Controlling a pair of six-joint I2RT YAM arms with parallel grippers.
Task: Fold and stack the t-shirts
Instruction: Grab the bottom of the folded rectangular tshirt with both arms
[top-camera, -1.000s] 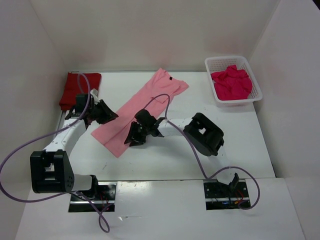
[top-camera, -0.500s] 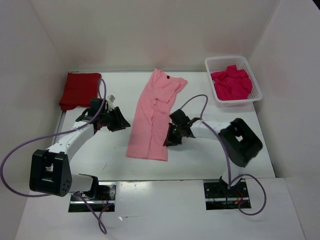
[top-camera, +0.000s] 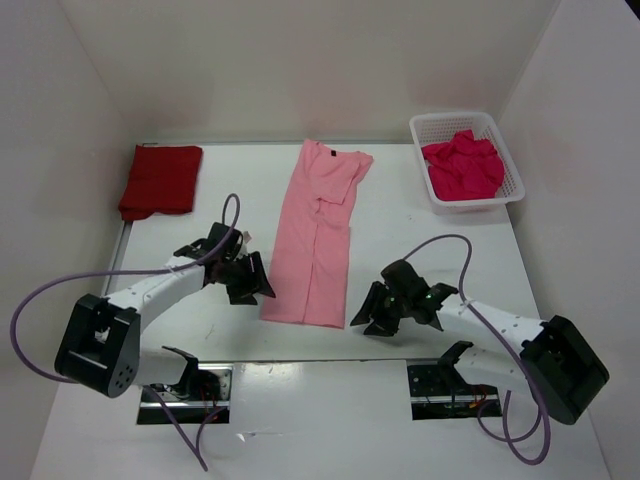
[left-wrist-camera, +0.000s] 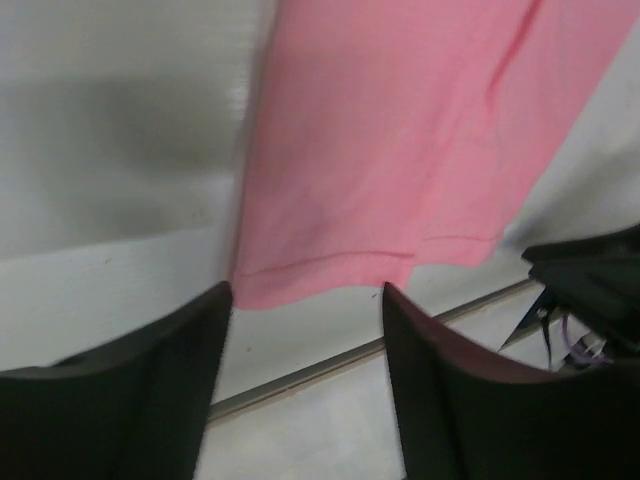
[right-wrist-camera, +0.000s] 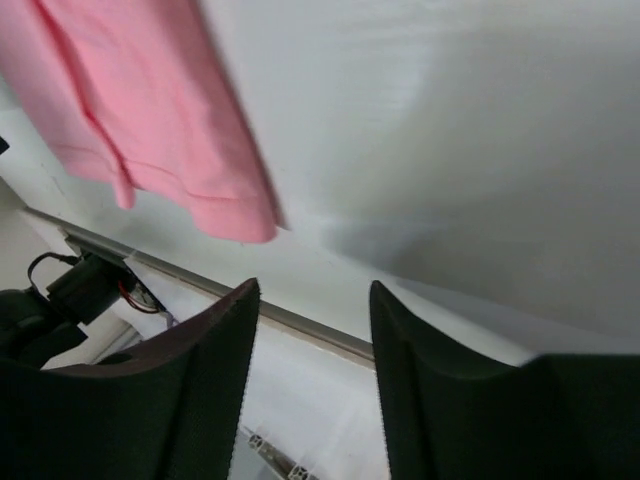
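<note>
A light pink t-shirt (top-camera: 318, 235) lies folded lengthwise in a long strip down the middle of the table; its hem shows in the left wrist view (left-wrist-camera: 400, 150) and in the right wrist view (right-wrist-camera: 130, 110). The dark red t-shirt (top-camera: 160, 180) lies folded at the back left. A crimson-magenta t-shirt (top-camera: 462, 166) sits crumpled in the white basket (top-camera: 515, 182). My left gripper (top-camera: 252, 283) stands open just left of the pink hem, holding nothing. On the other side of the hem my right gripper (top-camera: 372, 312) is open and empty.
The table's near edge rail (top-camera: 320, 362) runs just below both grippers. White walls enclose the table on the left, back and right. Purple cables (top-camera: 40, 300) loop from both arms.
The pink shirt has swung from a diagonal to lie straight down the table. Both grippers have let go of it and moved toward the near edge, either side of its hem.
</note>
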